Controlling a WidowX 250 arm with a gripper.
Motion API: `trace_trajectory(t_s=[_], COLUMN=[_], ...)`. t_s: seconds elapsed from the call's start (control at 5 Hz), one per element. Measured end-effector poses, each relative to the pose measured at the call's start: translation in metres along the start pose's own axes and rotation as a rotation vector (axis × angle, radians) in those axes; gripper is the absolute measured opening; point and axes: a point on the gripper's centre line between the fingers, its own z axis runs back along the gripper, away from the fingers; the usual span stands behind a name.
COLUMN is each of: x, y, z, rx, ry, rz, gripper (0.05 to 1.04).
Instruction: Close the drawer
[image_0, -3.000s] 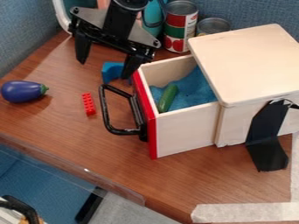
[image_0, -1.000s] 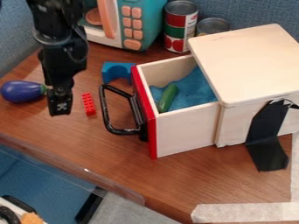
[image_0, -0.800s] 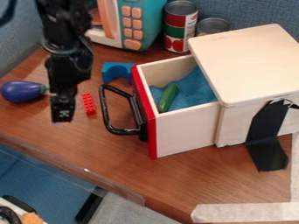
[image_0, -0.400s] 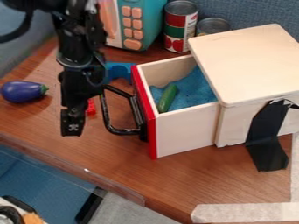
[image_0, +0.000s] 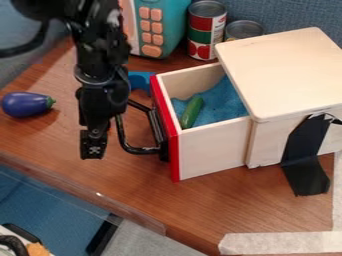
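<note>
On the wood-grained table (image_0: 200, 210), before a blue fabric partition (image_0: 294, 12), the drawer (image_0: 210, 152) juts from its box (image_0: 280, 70). Beside the black handle (image_0: 140, 150) hangs the gripper (image_0: 93, 150); whether open or closed, I cannot tell.

Smooth pale wood drawer (image_0: 212, 150); glossy eggplant (image_0: 25, 104); metal cans (image_0: 206, 30).

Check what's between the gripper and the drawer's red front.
In the camera view, the black handle lies between the gripper and the red front.
</note>
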Motion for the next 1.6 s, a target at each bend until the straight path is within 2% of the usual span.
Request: trace_trajectory(t_s=[0.6, 1.4, 1.6], x=[0.030, 0.081, 0.093], y=[0.006, 0.021, 0.023], z=[-0.017, -0.010, -0.016], rx=[-0.002, -0.009, -0.016], ry=[-0.005, -0.024, -0.011], rz=[0.067, 0.131, 0.143], gripper=[0.999, 0.999, 0.999])
